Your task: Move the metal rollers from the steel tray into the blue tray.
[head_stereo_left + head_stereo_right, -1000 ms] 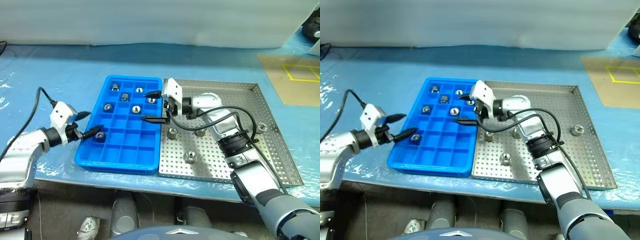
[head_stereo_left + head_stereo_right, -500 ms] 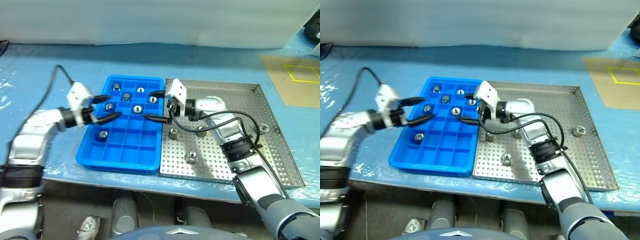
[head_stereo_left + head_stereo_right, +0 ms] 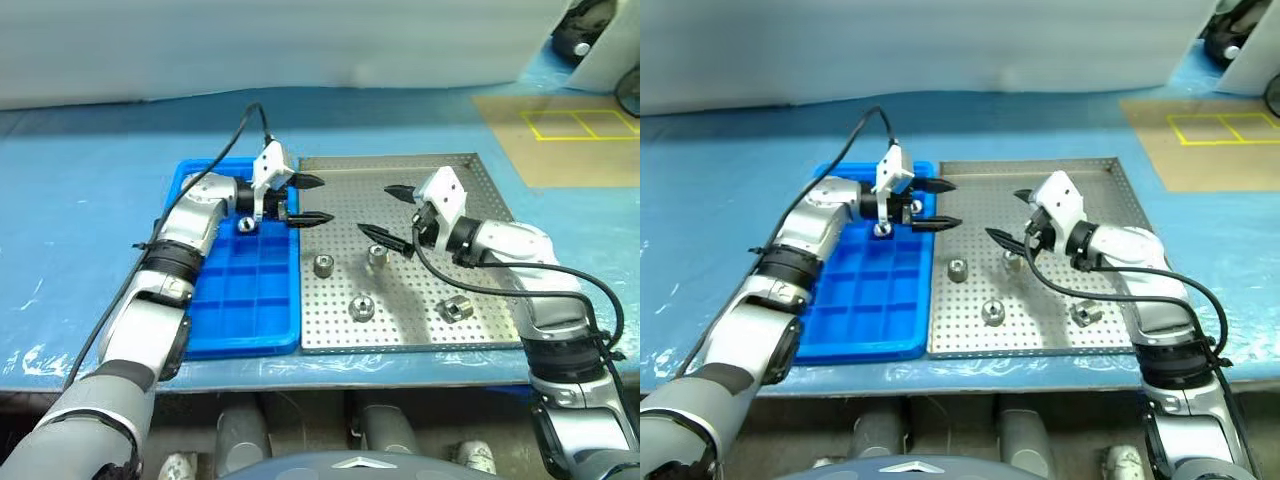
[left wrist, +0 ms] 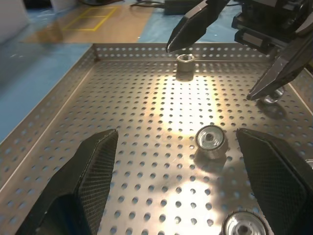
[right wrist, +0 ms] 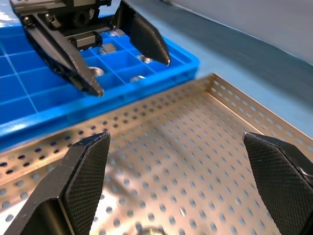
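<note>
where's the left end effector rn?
Head views: left end effector open, over the steel tray's left edge beside the blue tray, facing the right end effector.

1. This looks like a workshop or a robot test room, not a home.
2. The desk (image 3: 90,210) is wrapped in shiny blue plastic sheet.
3. On it sit a blue tray (image 3: 240,300) with little square boxes and a steel tray (image 3: 420,190) full of small holes, holding metal rollers (image 3: 362,308).
4. Yellow tape squares (image 3: 580,124) mark a brown board.
</note>
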